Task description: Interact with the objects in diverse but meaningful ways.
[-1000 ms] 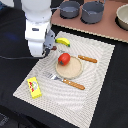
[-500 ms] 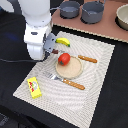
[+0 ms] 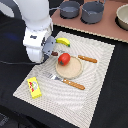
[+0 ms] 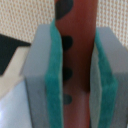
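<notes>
In the wrist view my gripper (image 4: pixel 77 70) is shut on the brown sausage (image 4: pixel 79 35), which has dark marks and sits between the teal pads (image 4: pixel 53 80). From the exterior view the gripper (image 3: pixel 51 50) hangs over the mat's far left part, just beside the yellow banana (image 3: pixel 63 42). A bit of the sausage (image 3: pixel 54 53) shows under the hand. The red round fruit (image 3: pixel 64 59) rests on the tan plate (image 3: pixel 76 71). The yellow box with red marks (image 3: pixel 34 87) lies near the mat's front left corner.
A wooden-handled fork (image 3: pixel 63 81) lies in front of the plate and a knife (image 3: pixel 87 59) behind it, all on a pale placemat (image 3: pixel 97 80). Two dark pots (image 3: pixel 70 9) (image 3: pixel 93 11) and a bowl (image 3: pixel 123 17) stand on the brown counter at the back.
</notes>
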